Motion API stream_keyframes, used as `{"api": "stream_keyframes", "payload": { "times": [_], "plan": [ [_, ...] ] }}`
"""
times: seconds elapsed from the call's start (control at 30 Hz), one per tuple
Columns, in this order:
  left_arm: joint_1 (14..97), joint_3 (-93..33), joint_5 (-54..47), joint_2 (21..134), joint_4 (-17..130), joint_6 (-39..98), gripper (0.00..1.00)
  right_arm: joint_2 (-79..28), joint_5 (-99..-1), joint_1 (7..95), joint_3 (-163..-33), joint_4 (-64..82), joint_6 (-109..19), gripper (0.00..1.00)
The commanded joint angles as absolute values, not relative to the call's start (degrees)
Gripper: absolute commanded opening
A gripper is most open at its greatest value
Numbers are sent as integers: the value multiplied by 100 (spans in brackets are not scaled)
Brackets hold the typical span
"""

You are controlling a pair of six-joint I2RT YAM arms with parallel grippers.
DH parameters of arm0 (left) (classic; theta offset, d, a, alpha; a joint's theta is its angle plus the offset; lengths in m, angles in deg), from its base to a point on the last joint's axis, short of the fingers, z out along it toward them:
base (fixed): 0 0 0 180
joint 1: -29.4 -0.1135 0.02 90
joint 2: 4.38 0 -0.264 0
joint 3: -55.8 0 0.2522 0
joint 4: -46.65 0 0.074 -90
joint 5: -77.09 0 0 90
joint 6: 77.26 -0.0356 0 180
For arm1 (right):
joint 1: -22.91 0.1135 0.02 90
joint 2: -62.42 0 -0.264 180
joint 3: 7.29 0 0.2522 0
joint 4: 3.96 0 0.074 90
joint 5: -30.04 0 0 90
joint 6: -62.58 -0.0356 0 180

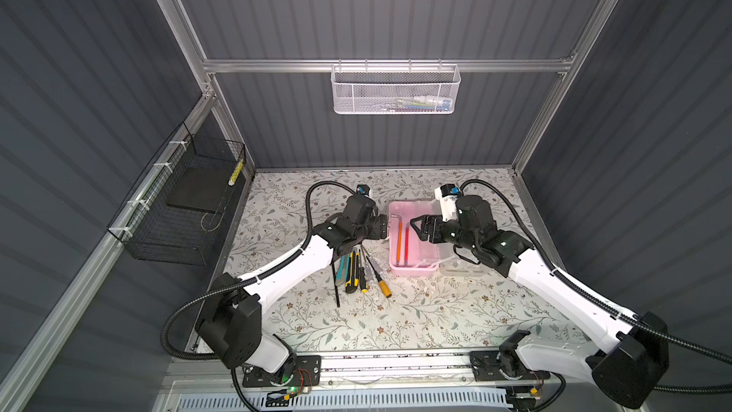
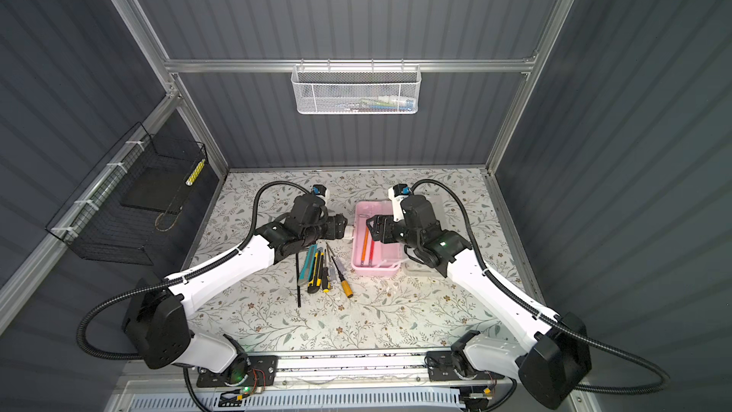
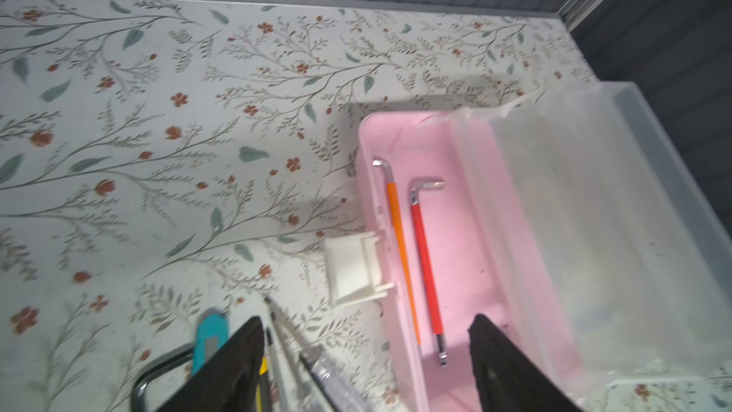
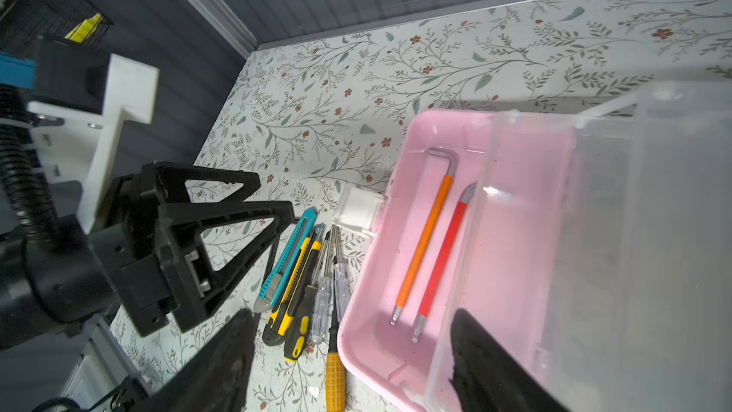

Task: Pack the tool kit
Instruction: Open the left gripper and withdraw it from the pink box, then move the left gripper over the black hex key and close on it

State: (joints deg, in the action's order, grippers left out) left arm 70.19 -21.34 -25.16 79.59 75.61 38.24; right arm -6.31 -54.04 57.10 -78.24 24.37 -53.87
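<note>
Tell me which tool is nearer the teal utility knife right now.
Left. The left tool hangs open at the latch side of the pink box, near one end of the teal utility knife; the right tool hangs open over the box, farther away.

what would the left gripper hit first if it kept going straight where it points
Probably the white latch on the pink box's side; the open left gripper points at it, though height is unclear.

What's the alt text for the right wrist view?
Open pink tool box holding an orange hex key and a red hex key, its clear lid open. Beside it on the floral table lie utility knives and screwdrivers; the left gripper hangs open nearby.
</note>
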Motion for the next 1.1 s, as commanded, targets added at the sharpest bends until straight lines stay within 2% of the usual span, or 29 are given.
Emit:
{"api": "stream_keyframes", "payload": {
  "times": [0.0,0.03,0.1,0.27,0.43,0.53,0.7,0.77,1.07],
  "plan": [
    [7017,-1801,-3136,7448,8018,3913,90,-564,-5594,5889,-7932,2557,-5195,78],
    [7017,-1722,-3301,7368,8144,3959,94,-556,-5598,5939,-7940,2603,-5181,77],
    [7017,-1562,-3454,7241,8338,3967,95,-565,-5630,6072,-7949,2707,-5197,77],
    [7009,-1454,-3460,7094,9040,4177,95,-584,-5812,6456,-7781,2712,-5351,76],
    [7000,-956,-3624,6823,9035,4467,93,-640,-5896,6597,-7557,2366,-5488,75],
    [6912,-636,-3686,6701,8921,4758,87,-770,-5948,6624,-7595,2360,-5549,74],
    [6288,-146,-3233,6624,8348,4948,62,-912,-5821,6624,-7535,2083,-5661,71],
    [6022,-11,-3013,6709,8116,4960,57,-997,-5731,6624,-7562,2018,-5691,68],
    [5841,-89,-2699,7663,7551,4798,51,-1150,-5541,6624,-7615,1960,-5822,62]
  ]
}}
